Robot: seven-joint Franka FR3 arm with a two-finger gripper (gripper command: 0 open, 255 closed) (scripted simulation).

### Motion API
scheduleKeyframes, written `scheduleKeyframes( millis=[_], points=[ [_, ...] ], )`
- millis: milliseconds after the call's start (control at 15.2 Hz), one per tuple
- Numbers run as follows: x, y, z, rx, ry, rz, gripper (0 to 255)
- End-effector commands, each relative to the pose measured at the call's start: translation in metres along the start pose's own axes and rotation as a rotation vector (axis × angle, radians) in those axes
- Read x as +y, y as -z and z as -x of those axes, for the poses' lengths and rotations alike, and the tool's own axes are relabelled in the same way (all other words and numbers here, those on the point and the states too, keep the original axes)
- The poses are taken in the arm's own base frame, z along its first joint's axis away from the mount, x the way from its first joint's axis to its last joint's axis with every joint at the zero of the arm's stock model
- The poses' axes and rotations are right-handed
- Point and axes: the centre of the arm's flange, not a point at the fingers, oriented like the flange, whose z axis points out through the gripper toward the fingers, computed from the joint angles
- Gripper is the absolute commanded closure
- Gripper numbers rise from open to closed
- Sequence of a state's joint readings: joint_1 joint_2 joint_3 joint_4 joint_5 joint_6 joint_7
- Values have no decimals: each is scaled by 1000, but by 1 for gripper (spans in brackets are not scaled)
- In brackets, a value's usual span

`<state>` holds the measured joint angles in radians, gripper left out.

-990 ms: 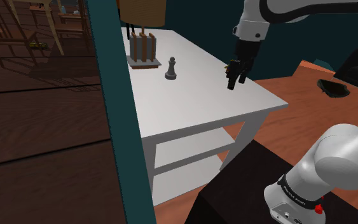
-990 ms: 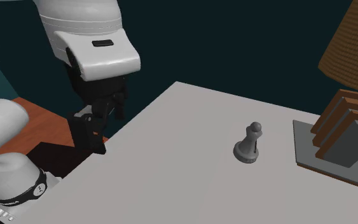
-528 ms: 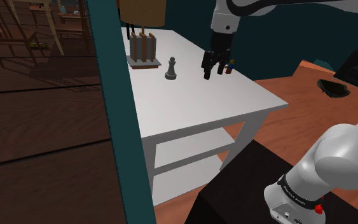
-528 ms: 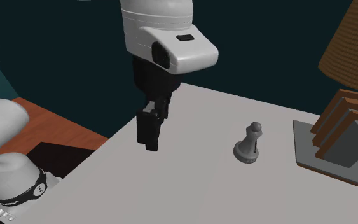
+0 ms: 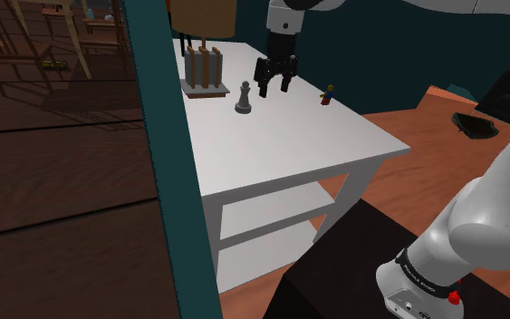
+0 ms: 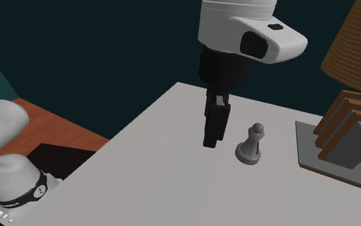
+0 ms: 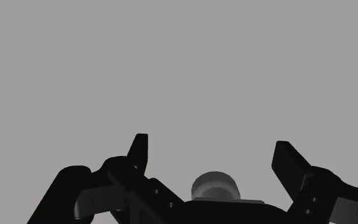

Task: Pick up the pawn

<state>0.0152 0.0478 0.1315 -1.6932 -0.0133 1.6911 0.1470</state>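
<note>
The pawn point(image 5: 243, 96) is a small dark grey chess piece standing upright on the white table point(image 5: 289, 149), in front of a lamp base. My black gripper point(image 5: 274, 88) hangs just beside it, on the shoulder view's right, fingers pointing down and open. From the second exterior view the gripper point(image 6: 212, 138) hovers a little above the tabletop, close to the pawn point(image 6: 250, 145) on that view's left, without touching it. In the wrist view the pawn's rounded top point(image 7: 215, 186) shows low between the two spread fingers, with the gripper point(image 7: 212, 153) over bare table.
A lamp with a brown slatted wooden base point(image 5: 204, 71) on a grey plate stands just behind the pawn. A tiny red and blue figure point(image 5: 327, 94) stands near the table's far edge. A teal wall panel point(image 5: 158, 154) borders the table on the shoulder view's left.
The arm has swung across the table from its edge toward the pawn, to the shoulder view's left. The fingers stayed open. The pawn has not moved.
</note>
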Motion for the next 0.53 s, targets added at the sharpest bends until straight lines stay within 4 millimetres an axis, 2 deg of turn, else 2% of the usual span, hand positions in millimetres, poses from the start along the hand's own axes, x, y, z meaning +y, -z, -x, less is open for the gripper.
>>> scheduleKeyframes(
  millis=[0,462],
  points=[
    [-7,2,-24,9,-10,2,0],
    [-24,13,-105,36,-40,10,0]
  ],
)
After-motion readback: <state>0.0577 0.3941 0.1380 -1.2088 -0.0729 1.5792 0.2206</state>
